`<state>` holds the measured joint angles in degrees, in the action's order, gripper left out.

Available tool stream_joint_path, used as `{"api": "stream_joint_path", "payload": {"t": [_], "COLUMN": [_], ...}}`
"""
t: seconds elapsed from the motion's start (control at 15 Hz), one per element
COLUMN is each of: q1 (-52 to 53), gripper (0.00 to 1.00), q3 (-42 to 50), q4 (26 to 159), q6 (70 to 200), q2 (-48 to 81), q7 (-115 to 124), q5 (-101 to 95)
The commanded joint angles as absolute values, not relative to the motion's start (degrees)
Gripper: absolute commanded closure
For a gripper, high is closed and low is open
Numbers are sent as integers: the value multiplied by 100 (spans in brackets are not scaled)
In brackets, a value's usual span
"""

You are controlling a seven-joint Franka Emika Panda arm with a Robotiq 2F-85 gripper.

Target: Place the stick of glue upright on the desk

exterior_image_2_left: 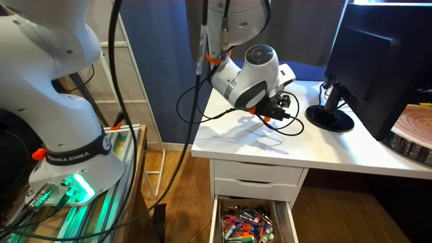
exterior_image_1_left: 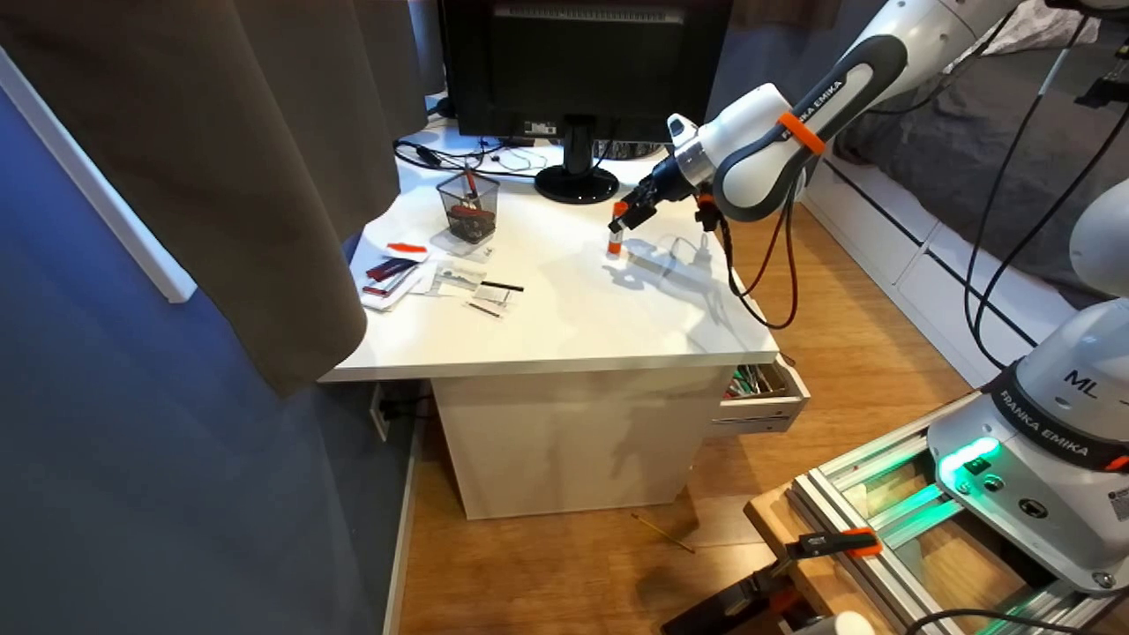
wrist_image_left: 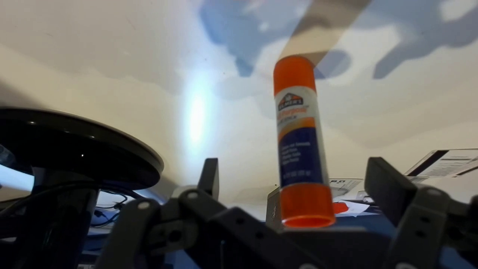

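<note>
The stick of glue point(exterior_image_1_left: 615, 240), with orange ends and a white and blue label, stands upright on the white desk point(exterior_image_1_left: 564, 331). In the wrist view, the glue stick point(wrist_image_left: 300, 149) is between the two fingers, with a gap on each side. My gripper point(exterior_image_1_left: 621, 217) is open around its upper part, and the jaws point(wrist_image_left: 293, 173) show apart in the wrist view. In an exterior view, only a bit of the orange end point(exterior_image_2_left: 267, 119) shows below the gripper point(exterior_image_2_left: 275, 109); the rest is hidden. The desk point(exterior_image_2_left: 314, 152) shows in both exterior views.
The black monitor point(exterior_image_1_left: 582, 79) stands behind; its round base point(wrist_image_left: 74, 145) is near the gripper. A mesh pen holder point(exterior_image_1_left: 470, 212), papers point(exterior_image_1_left: 459, 282) and cables point(exterior_image_1_left: 459, 159) lie on the desk. A full drawer point(exterior_image_2_left: 292, 222) is pulled open below.
</note>
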<state>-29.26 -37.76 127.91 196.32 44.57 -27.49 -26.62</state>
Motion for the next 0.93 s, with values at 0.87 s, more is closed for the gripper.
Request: {"api": "stream_joint_path", "payload": {"t": [0.87], "q1": [-4727], "gripper": [0], "q3": [-5229], "q4": [13548], "q6": [17300], "q2": [3346], "q7": [-2706], "q5": [-2124]}}
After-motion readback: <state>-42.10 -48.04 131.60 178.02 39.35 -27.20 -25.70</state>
